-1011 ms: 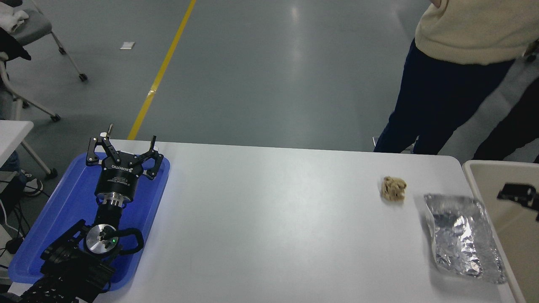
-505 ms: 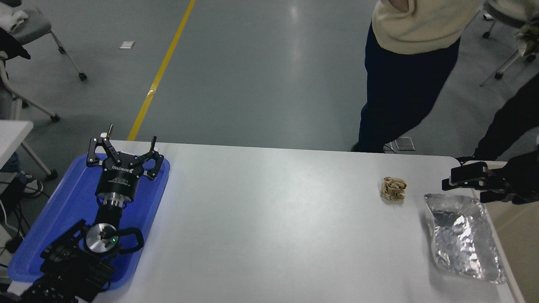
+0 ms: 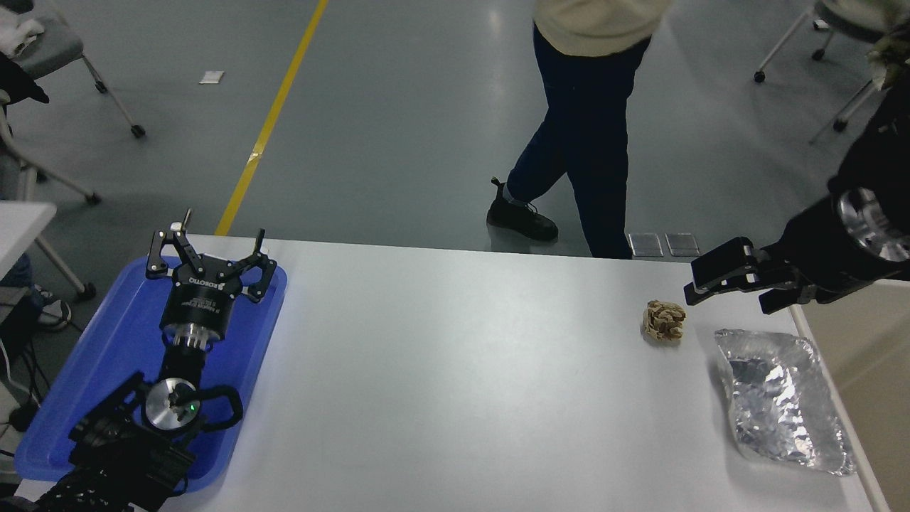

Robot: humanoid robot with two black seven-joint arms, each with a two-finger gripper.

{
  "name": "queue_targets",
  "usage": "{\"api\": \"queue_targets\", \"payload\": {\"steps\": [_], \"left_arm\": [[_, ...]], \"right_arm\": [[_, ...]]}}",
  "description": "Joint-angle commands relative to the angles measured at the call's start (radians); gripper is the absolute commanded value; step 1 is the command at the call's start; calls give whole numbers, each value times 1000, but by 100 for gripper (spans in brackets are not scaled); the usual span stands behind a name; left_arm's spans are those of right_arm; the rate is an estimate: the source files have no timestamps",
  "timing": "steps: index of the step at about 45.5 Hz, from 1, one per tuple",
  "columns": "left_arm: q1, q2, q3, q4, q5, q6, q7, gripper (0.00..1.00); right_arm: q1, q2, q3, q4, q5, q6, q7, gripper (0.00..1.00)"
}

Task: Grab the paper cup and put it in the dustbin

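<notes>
the white table (image 3: 455, 370) fills the near half of the view. at its right edge a beige surface, apparently the dustbin (image 3: 864, 363), shows only as a strip of wall and rim. on the far left sits a blue tray (image 3: 106, 384), and over it the left end effector (image 3: 210, 252) is parked with its fingers spread apart and nothing between them. near the right edge lies a crinkled silver foil tray (image 3: 778, 402), and just beyond it, toward the far side, a crumpled tan paper ball (image 3: 664, 320). a person (image 3: 579, 128) walks across the floor beyond the table.

the paper cup is nowhere in view: not on the table, not on either tray, not in an end effector. it may lie inside the dustbin out of sight, but that cannot be confirmed.

the main risk is a wrong target. the right end effector (image 3: 700, 284) hangs just above and to the right of the paper ball, so a descent from here would likely catch the ball or snag the foil tray's edge rather than any cup.

the right arm comes in from the right edge, roughly level, wrist pointing left. its fingers look empty, though whether they are fully closed i cannot tell.
</notes>
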Motion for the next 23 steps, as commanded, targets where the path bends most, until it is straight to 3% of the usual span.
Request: {"api": "queue_targets", "payload": {"steps": [1,6,23], "left_arm": [[0,0,0,1,0,0,0,100],[0,0,0,1,0,0,0,100],[0,0,0,1,0,0,0,100]], "right_arm": [[64,227,-41,18,173,28,-1,100],[77,274,-51,18,216,31,-1,100],[215,270,-110,61,219,149,-1,100]]}}
